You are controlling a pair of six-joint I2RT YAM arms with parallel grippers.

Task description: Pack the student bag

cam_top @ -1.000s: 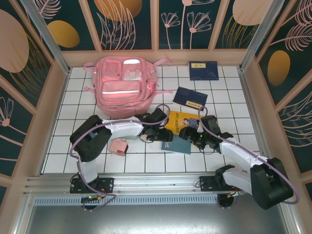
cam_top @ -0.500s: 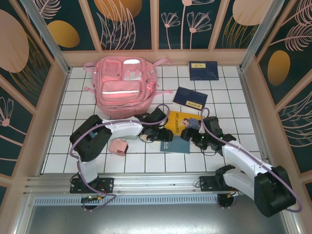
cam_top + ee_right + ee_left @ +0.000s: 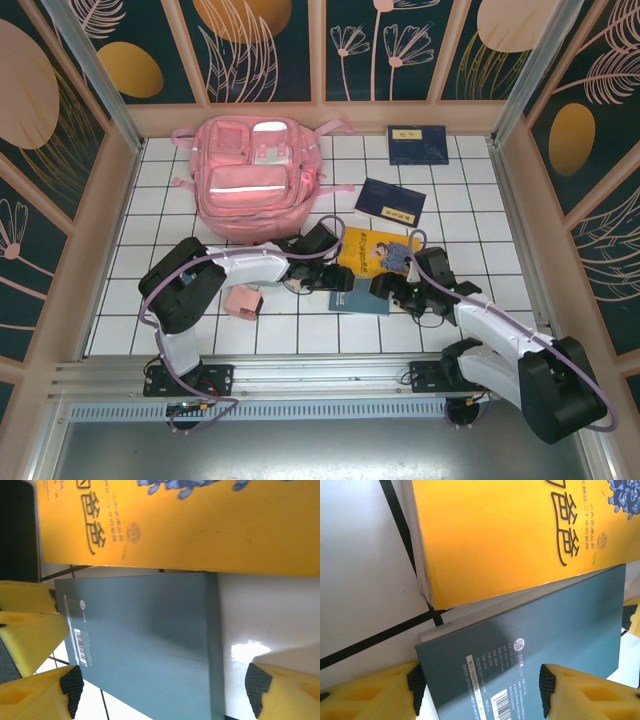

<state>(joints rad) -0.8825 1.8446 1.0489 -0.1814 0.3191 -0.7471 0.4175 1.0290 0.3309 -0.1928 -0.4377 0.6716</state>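
The student bag (image 3: 255, 175), a big pink backpack, lies at the back left of the tiled floor. In front of it a teal book (image 3: 360, 300) lies flat, its far edge against a yellow book (image 3: 372, 248). My left gripper (image 3: 338, 282) is low at the teal book's left end, open (image 3: 480, 687): one pad (image 3: 416, 685) sits beside the book's edge, the other over its cover (image 3: 520, 645). My right gripper (image 3: 388, 290) is open at the book's right end (image 3: 165, 690), straddling the teal book (image 3: 150, 640), with a gap between the spine and the right pad (image 3: 257, 690).
Two navy books lie behind, one (image 3: 417, 144) at the back right and one (image 3: 390, 200) nearer the middle. A small pink box (image 3: 243, 300) rests under my left arm. Wooden walls fence the tiled floor. My left gripper's yellow fingers (image 3: 30, 635) show in the right wrist view.
My right gripper has dropped a little nearer, closer over the teal book. The left gripper has barely moved. The books and bag lie as before.
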